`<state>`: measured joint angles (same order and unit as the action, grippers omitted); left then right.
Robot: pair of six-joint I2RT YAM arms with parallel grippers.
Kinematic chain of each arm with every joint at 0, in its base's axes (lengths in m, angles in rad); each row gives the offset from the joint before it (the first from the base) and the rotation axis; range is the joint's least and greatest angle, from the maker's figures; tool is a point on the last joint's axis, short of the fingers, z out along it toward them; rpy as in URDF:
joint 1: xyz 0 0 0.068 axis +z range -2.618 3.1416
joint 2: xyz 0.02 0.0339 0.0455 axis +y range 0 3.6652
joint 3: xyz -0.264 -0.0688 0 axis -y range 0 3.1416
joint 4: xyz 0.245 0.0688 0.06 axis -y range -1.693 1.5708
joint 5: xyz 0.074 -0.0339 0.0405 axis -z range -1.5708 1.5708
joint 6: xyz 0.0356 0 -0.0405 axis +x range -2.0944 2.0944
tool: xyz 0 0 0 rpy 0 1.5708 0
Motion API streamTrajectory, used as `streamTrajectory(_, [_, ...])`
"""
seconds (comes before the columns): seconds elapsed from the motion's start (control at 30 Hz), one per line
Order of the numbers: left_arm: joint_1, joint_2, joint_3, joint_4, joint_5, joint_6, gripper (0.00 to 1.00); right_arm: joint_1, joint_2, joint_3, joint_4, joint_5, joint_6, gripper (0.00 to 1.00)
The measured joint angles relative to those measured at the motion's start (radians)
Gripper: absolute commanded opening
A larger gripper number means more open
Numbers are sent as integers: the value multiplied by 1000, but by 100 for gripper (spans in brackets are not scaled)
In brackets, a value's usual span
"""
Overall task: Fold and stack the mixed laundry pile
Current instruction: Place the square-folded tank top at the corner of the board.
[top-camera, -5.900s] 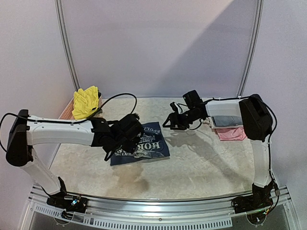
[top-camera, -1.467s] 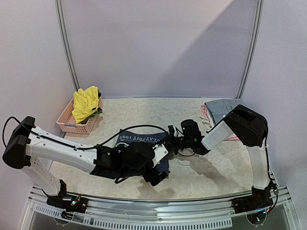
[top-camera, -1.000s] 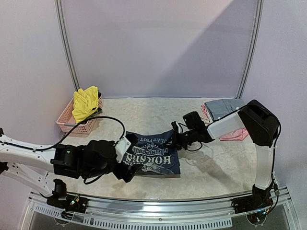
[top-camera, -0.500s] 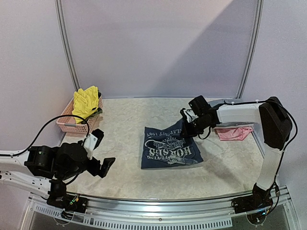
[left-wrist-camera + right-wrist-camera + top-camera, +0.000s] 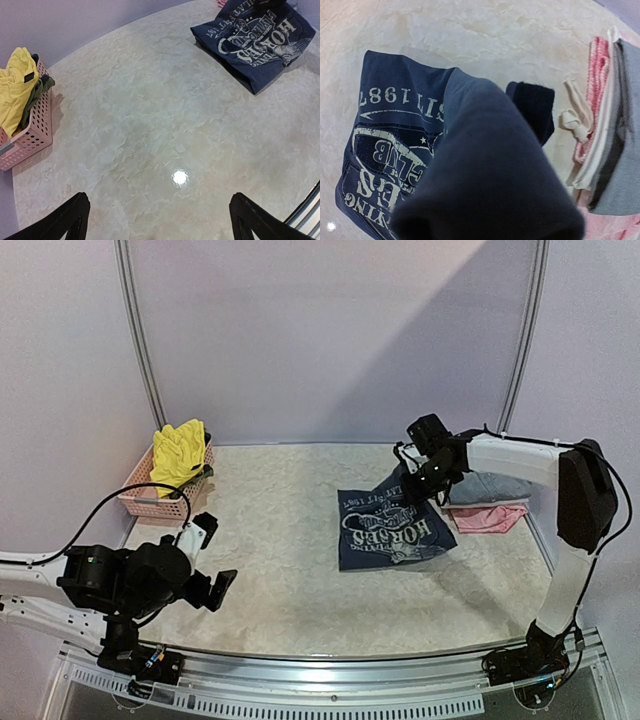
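The navy blue top (image 5: 392, 532), folded with its white print up, lies right of the table's middle, and its far right corner is raised. My right gripper (image 5: 412, 478) is shut on that corner. In the right wrist view the navy cloth (image 5: 485, 175) drapes over the jaws and hides them. Beside it at the right edge sits a stack of grey trousers (image 5: 492, 486) over pink pieces (image 5: 486, 519), with a white piece (image 5: 576, 121) between. My left gripper (image 5: 215, 558) hangs open and empty over the near left of the table, far from the top (image 5: 255, 42).
A pink lattice basket (image 5: 148, 497) stands at the far left, with the yellow garment (image 5: 178, 452) draped over it and a dark green cloth (image 5: 36, 95) inside. The right arm's link reaches over the stack. Bare marble-patterned tabletop (image 5: 165, 135) lies below the left gripper.
The right gripper has dragged the navy top right and away, up beside the stack. The left arm has drawn back from the top to the near left.
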<state>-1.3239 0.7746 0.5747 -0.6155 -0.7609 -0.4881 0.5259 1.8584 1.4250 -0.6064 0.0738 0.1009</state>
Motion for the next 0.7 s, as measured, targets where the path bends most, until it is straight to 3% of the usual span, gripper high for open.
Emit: streamTrajectory(0.7, [0,53,-61,81,11,36,100,-92,-108,156,-139,214,-247,0])
